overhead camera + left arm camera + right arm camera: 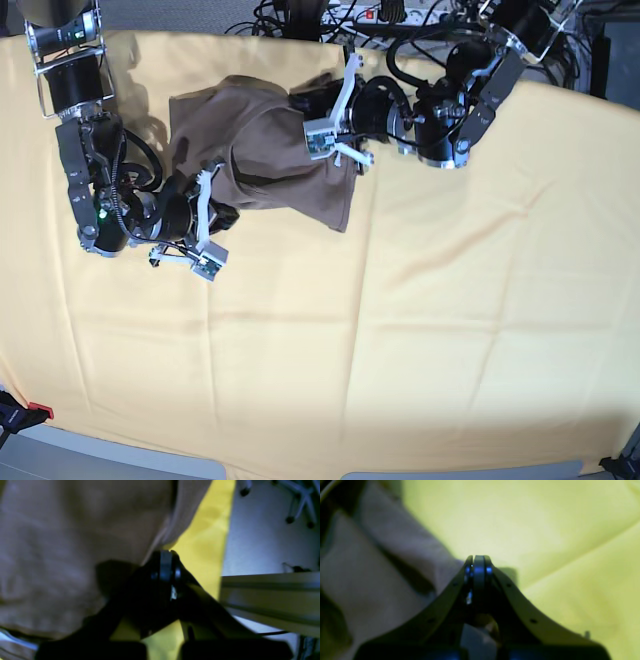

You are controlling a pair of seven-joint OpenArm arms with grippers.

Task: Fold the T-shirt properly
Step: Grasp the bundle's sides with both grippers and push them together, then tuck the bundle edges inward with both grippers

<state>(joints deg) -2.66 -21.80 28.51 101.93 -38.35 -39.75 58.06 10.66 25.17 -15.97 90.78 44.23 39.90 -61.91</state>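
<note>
Both claws were on the T-shirt when I checked. In the base view the shirt sat bunched toward the far left part of the table, lifted and draped between the two arms rather than lying flat.

Left gripper: jaws pressed together, with the shirt's edge running right up to the tips. Looked like a pinch on the fabric, though the wrist view was blurred. In the base view that gripper met the shirt at its right side, near the far edge of the table.

Right gripper: jaws also pressed together at the tips. Shirt fabric lay just to the left of the tips and touched them; I couldn't tell for certain that cloth was actually caught between the pads. In the base view it was at the shirt's lower left edge.

No containers in any view.

Surface: a large pale yellow cloth covered the whole table, lightly creased, and the near part carried only the cloth. A tangle of black cables ran along the far edge. From the left wrist view I saw grey floor past the cloth's edge and a pale rail crossing the frame.
</note>
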